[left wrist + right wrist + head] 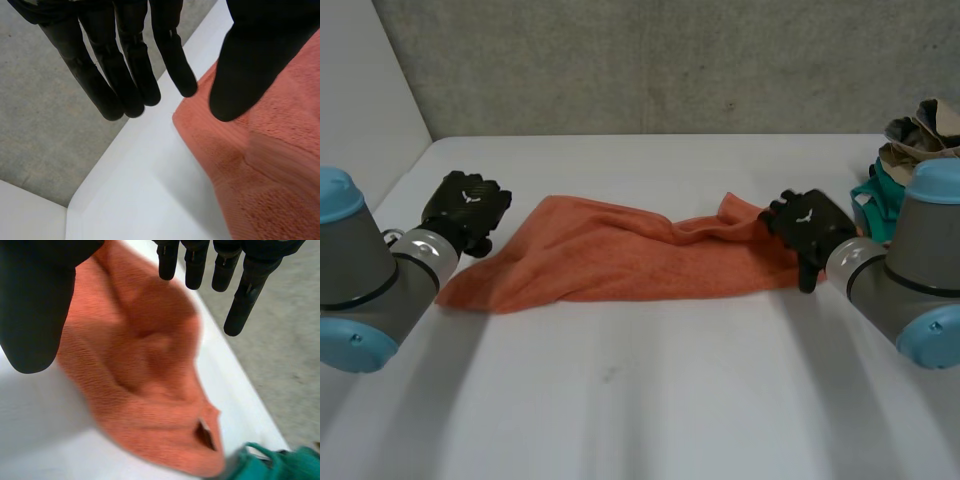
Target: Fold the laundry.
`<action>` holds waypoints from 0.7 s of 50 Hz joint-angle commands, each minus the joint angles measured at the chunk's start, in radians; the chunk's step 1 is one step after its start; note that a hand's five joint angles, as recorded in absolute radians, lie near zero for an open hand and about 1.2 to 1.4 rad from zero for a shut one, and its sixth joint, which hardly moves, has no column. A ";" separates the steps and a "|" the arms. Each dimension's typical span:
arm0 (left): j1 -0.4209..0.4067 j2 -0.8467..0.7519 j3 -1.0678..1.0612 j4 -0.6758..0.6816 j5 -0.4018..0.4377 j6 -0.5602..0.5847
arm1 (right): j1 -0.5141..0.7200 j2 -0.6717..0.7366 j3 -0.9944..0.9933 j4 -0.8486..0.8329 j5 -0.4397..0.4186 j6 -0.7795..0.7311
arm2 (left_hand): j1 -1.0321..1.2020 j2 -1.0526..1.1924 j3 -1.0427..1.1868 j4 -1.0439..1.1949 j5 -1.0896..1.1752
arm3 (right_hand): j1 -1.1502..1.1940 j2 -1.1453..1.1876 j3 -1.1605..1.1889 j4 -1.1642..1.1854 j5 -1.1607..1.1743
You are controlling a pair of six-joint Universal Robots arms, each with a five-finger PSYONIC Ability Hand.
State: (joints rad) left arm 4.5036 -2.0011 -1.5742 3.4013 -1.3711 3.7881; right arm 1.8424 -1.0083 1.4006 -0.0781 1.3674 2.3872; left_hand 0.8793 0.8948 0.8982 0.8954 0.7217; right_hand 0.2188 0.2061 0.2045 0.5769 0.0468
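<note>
- Currently the towel (620, 255) lies rumpled and unfolded on the surface (650, 400), its long axis running from the left edge toward the right edge.
- One hand is at each short end, so neither has to reach across.
- The left hand (468, 210) is at the towel's left end. In its wrist view the fingers (130, 75) are straight and reach past the towel's corner, with the thumb over the cloth. It is partly closed and holds nothing.
- The right hand (810, 225) is over the bunched right end. In its wrist view the fingers (240, 295) are straight and apart from the thumb, with the towel under the palm. It grips nothing.
- More laundry, a teal cloth (875, 205) among it, is piled at the right edge just beyond the right hand.
- My guess is that each hand pinches its own end next. The right end is crumpled, so its corner will be harder to find.
</note>
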 commanded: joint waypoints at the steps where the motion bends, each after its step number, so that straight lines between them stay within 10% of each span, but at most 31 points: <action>1: -0.011 0.065 0.003 -0.166 0.006 0.012 | -0.002 -0.032 -0.012 0.007 0.044 0.046 | -0.169 -0.185 -0.188 -0.185 -0.186 | -0.044 -0.032 -0.030 -0.402 -0.047; 12: 0.048 0.099 -0.050 -0.284 0.037 0.058 | 0.000 -0.029 -0.063 0.300 0.087 0.095 | -0.436 -0.452 -0.455 -0.452 -0.453 | -0.044 -0.032 -0.030 -0.402 -0.047; 26: 0.137 -0.108 0.039 -0.257 0.076 0.223 | 0.005 -0.010 -0.014 0.199 0.084 0.093 | -0.502 -0.517 -0.521 -0.518 -0.519 | -0.044 -0.032 -0.030 -0.402 -0.047; 35: 0.112 -0.111 0.071 -0.277 0.075 0.194 | -0.006 0.039 -0.012 0.109 0.081 0.096 | 0.437 0.422 0.418 0.421 0.420 | 0.111 0.124 0.125 -0.247 0.109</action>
State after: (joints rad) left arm 4.6281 -2.1356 -1.5127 3.1277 -1.2971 4.0102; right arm 1.8432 -0.9987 1.3888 0.0861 1.4486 2.4843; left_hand 0.9186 0.8982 0.8789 0.8823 0.7013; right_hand 0.2230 0.2187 0.2283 0.5769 0.0640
